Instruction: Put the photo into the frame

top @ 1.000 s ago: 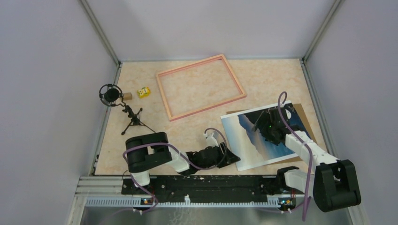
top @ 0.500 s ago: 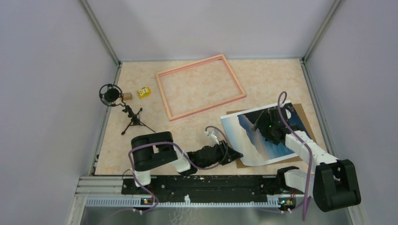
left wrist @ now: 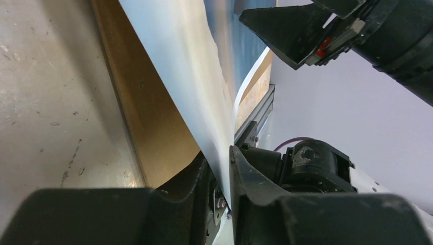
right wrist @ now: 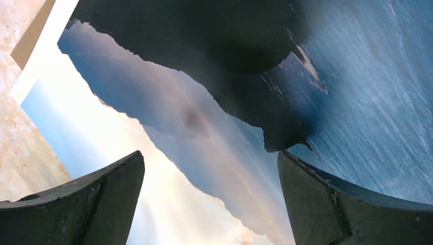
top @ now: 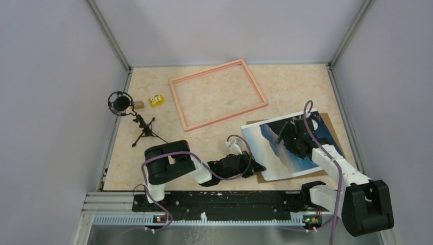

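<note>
Photo (top: 286,148): near-left corner pinched in my left gripper (left wrist: 220,159). The rest of the sheet lies ahead and to the right of that gripper, on the backing board (top: 331,128).
Left gripper state: clenched on the photo's edge. The wrist view shows the sheet running between the two fingers and curling up off the brown board.
Right gripper (top: 295,137): just beyond the left one, over the middle of the print. Fingers are spread wide, grasping nothing. I cannot tell whether it touches the paper.
Frame (top: 218,95): far ahead and to the left of both grippers, only a small gap from the photo, with no print inside its rails.
Done, as I judge it: only a hold on one corner.
Left to do: free the sheet from the board, carry it across, and lay it inside the rails, which is nearly the whole job.
Change from a second ago: the left gripper has closed on the corner. That corner lay flat then and is now raised, baring a strip of board beside the gripper. The right arm has shifted slightly, and the frame has not moved.
</note>
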Robot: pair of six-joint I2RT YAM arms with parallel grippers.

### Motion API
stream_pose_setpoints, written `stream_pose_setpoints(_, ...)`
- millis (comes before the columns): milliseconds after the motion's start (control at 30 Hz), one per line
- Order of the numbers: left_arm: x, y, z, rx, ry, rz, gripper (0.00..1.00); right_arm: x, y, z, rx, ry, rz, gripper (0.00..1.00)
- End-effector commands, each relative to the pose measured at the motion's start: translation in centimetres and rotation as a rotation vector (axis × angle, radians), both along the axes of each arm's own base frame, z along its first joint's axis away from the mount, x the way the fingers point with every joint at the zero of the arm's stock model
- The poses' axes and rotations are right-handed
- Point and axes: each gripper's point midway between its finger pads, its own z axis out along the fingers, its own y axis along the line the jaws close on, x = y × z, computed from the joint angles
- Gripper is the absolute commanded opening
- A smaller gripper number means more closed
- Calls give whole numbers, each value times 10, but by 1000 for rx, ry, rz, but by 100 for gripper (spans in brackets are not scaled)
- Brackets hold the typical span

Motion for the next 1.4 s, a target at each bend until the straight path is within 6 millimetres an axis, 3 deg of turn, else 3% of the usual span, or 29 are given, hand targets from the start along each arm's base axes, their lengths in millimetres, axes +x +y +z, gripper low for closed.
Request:
stream_pose_setpoints(0, 6, -5, 10, 21, -26, -16, 13, 7, -3, 14, -46, -57, 45, 99)
stream_pose_setpoints(100, 16, -1, 17, 65, -71, -53, 0, 13, -5, 26, -83, -67, 85, 99)
stream_pose_setpoints(200, 24, 6, 38, 72, -136, -115, 0, 20, -4, 39, -105, -82, 138, 99)
stream_pose_setpoints(400, 50, 24, 78, 168, -245, -216, 0, 35, 20, 79, -44, -203, 287, 99)
stream_pose_setpoints(567, 69, 58, 109, 232, -246, -211, 0, 37, 34, 125, -43, -267, 437, 99)
stream_pose_setpoints(667, 86, 90, 128, 262, -257, -158, 0, 34, 46, 151, -104, -314, 529, 99)
stream_pose_setpoints(733, 96, 112, 137, 289, -278, -123, 0, 28, 55, 158, -163, -325, 575, 99)
stream_pose_setpoints(833, 102, 139, 146, 310, -303, -61, 0, 16, 85, 167, -213, -360, 707, 99)
stream_pose_setpoints(1000, 110, 163, 153, 296, -316, 6, 0, -25, 155, 194, -288, -519, 930, 99)
stream_pose_setpoints(1167, 117, 174, 169, 278, -324, 29, 0, -49, 196, 187, -452, -590, 1006, 99)
stream_pose_setpoints(1367, 119, 183, 174, 248, -298, 46, 0, -47, 207, 176, -727, -652, 907, 98)
